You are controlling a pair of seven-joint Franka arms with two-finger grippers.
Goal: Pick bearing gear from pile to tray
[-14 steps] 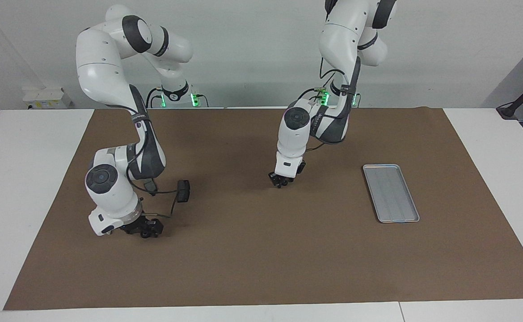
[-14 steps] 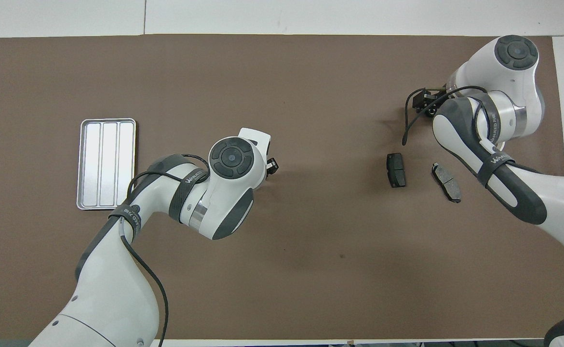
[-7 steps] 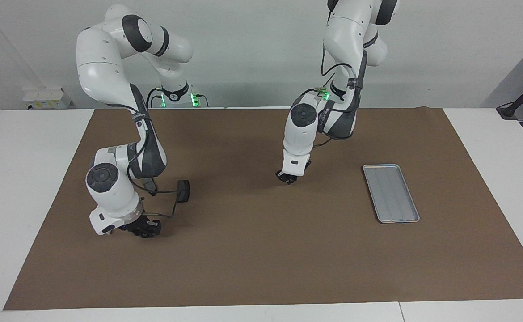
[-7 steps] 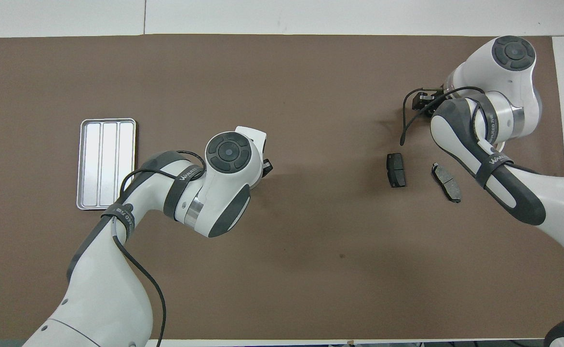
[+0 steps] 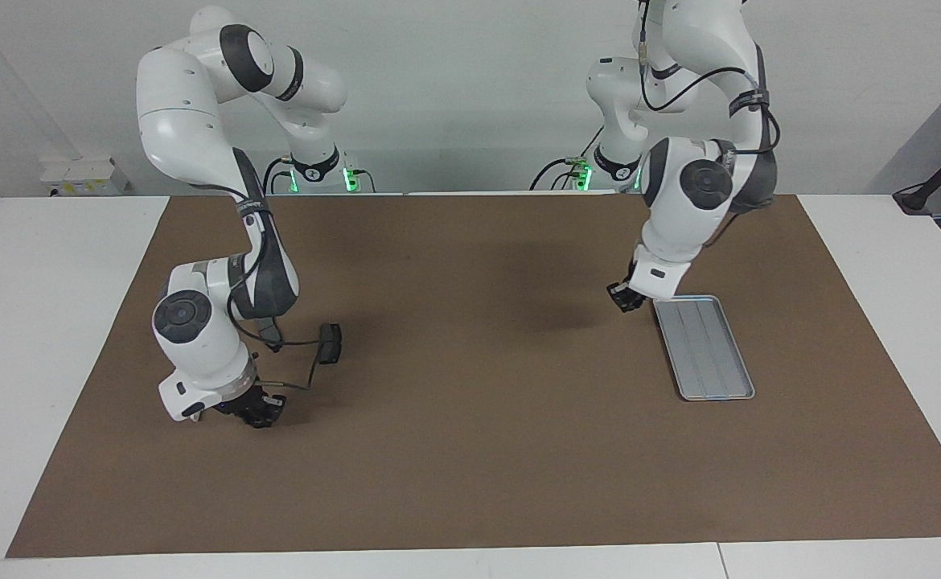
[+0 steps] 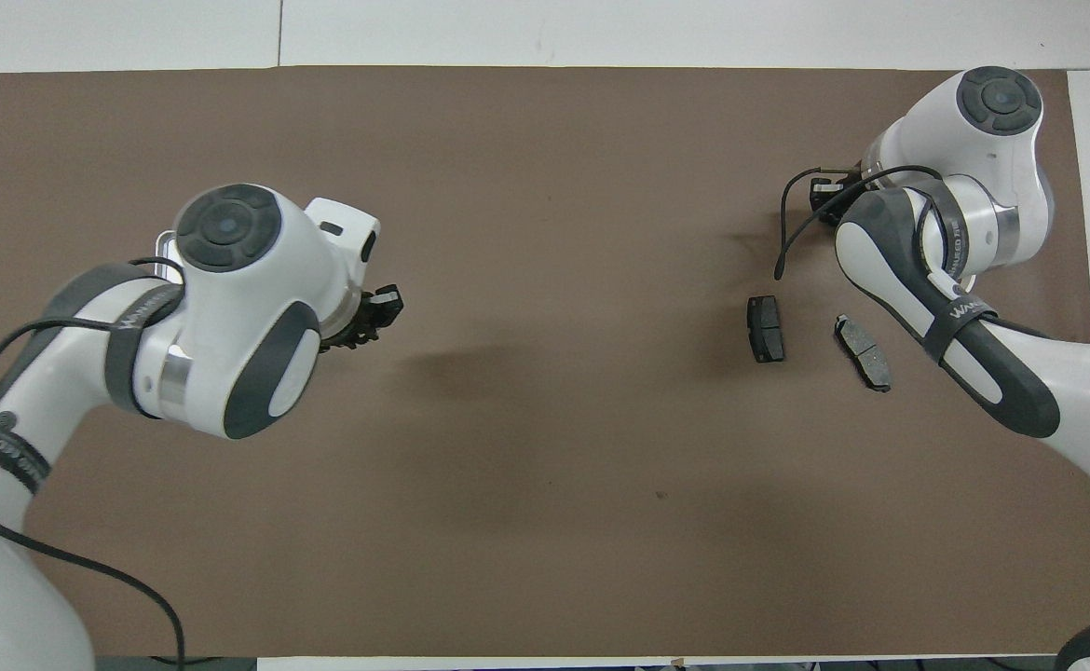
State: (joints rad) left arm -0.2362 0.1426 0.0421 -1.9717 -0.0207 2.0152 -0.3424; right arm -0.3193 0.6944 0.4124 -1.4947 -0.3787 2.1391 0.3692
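The silver tray (image 5: 708, 354) lies on the brown mat toward the left arm's end; in the overhead view my left arm covers nearly all of it. My left gripper (image 5: 623, 297) (image 6: 373, 317) hangs in the air over the mat beside the tray's corner nearest the robots. Two dark grey brake pads (image 6: 766, 328) (image 6: 863, 351) lie toward the right arm's end; both show in the facing view (image 5: 328, 343). My right gripper (image 5: 257, 412) (image 6: 824, 191) is low over the mat, farther from the robots than the pads. The white bracket and the tiny black pieces are hidden.
A black cable (image 5: 297, 366) loops from my right wrist over the mat by the pads. The brown mat (image 5: 470, 450) covers most of the white table.
My left arm has swung from over the middle of the mat to beside the tray and has risen. My right gripper has barely moved.
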